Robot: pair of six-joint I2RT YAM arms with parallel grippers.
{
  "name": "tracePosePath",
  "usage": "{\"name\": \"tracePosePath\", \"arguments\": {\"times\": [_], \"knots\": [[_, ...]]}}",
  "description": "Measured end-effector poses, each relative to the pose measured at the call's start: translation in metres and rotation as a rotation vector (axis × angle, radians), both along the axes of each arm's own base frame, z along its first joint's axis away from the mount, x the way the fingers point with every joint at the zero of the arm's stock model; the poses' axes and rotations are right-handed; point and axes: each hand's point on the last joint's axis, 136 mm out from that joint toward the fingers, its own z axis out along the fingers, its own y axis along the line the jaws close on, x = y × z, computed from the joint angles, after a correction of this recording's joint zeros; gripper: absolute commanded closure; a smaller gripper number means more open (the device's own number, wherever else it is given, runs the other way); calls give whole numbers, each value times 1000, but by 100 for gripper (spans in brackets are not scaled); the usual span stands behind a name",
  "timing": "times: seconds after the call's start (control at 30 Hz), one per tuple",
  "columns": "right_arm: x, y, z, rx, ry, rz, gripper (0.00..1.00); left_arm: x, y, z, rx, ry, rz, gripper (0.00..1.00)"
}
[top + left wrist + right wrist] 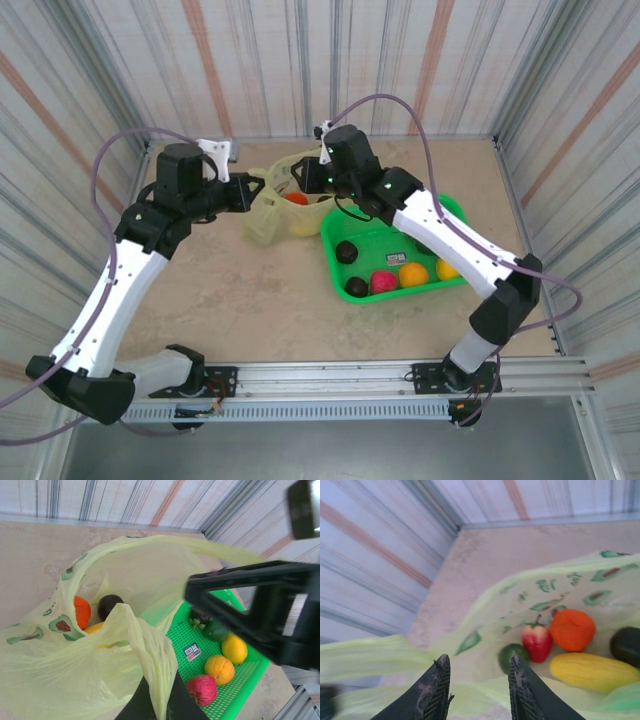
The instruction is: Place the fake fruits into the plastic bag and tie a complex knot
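The plastic bag (pixel 75 670) is thin, translucent, crinkled film; the fake fruits (pixel 572 629) look like smooth, glossy plastic; the basket (pixel 240 685) is shiny perforated plastic; the counter (pixel 250 290) is matt, mottled and stone-like.

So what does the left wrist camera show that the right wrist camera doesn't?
Left wrist, not right: the green basket holding a pink fruit, a loose orange and a lemon. Right wrist, not left: a strawberry and a small green fruit inside the plastic bag. Both: that bag, with a bagged orange, a yellow fruit and a dark fruit in it.
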Motion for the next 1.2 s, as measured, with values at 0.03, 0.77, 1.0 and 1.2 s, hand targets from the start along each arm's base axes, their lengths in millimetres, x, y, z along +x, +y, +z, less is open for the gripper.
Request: {"name": "tracePosePath", "arguments": {"times": [0.03,0.77,1.0,1.2], "knots": [[-5,-1,10,21,-13,17,63,0,0,0,1,0,0,100],[6,-151,28,81,10,-198,52,1,0,4,-1,-10,3,100],[-3,-220,-59,-108,258,-429,45,-1,0,7,-4,-18,3,100],[-19,-262,-122,-251,455,-559,40,-1,0,7,-10,-28,3,100]]}}
